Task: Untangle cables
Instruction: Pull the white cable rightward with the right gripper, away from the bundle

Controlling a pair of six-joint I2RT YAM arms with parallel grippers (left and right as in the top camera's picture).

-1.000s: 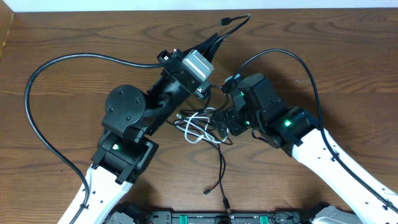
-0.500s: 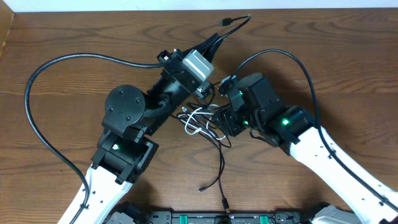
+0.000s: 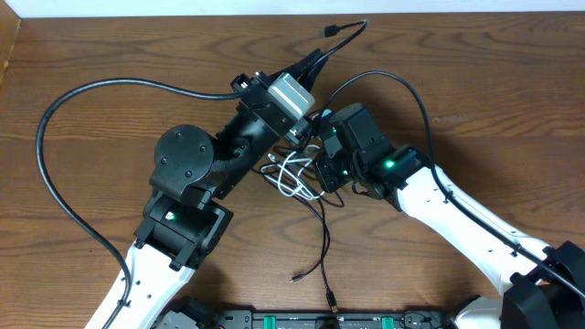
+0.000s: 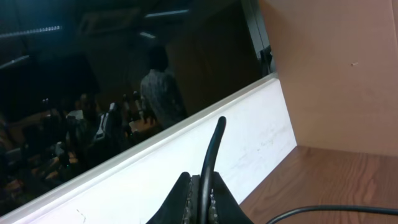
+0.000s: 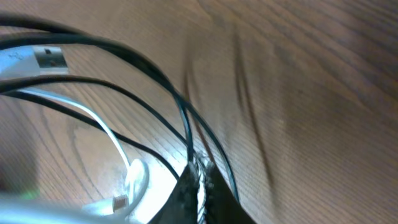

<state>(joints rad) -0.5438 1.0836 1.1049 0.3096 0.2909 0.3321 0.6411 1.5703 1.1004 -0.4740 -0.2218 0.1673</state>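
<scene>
Reaching up and away from the table (image 3: 91, 55), the left gripper (image 4: 201, 190) pinching shut on a black cable (image 4: 211, 146) that is sticking up between its fingers. Lying tangled at mid-table between the two arms, the cables (image 3: 294, 175), whitish loops crossing black strands, two black tails trailing toward the near edge. Pressing in just right of the knot, the right gripper (image 5: 198, 180), seemingly clamping black strands, though blurring close up.

Black and white cables (image 3: 297, 178) lie knotted mid-table.
</scene>
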